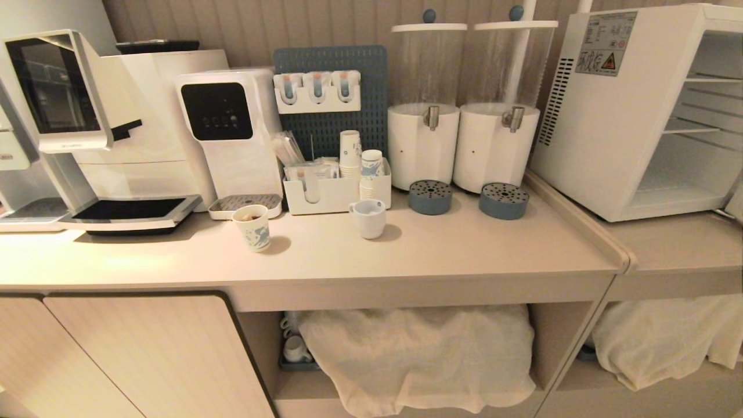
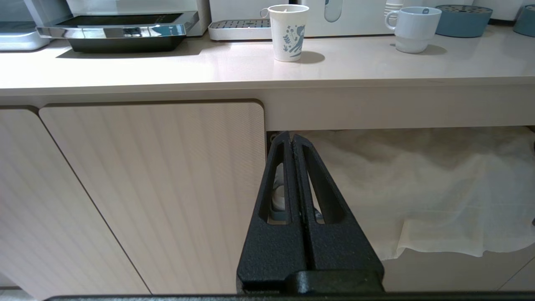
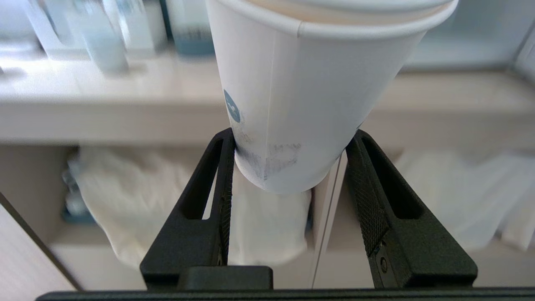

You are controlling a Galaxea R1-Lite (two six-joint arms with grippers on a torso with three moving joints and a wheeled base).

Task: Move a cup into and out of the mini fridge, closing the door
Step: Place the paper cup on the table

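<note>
The cup (image 3: 309, 92), tall, white and with a small round blue logo, stands upright between the fingers of my right gripper (image 3: 292, 138), which is shut on its lower part, low in front of the counter. The mini fridge (image 1: 644, 110) sits at the counter's right end with its inside and wire shelves showing. Its door is swung out of view. My left gripper (image 2: 291, 138) is shut and empty, parked below the counter edge before the cabinet. Neither arm shows in the head view.
On the counter (image 1: 464, 255) stand a paper cup with blue drawings (image 1: 253, 227), a white mug (image 1: 368, 218), two drink dispensers (image 1: 424, 145), a water machine (image 1: 229, 136) and a coffee machine (image 1: 87, 128). White cloth (image 1: 424, 360) fills the open shelf below. A raised lip (image 1: 580, 223) separates the fridge's lower counter.
</note>
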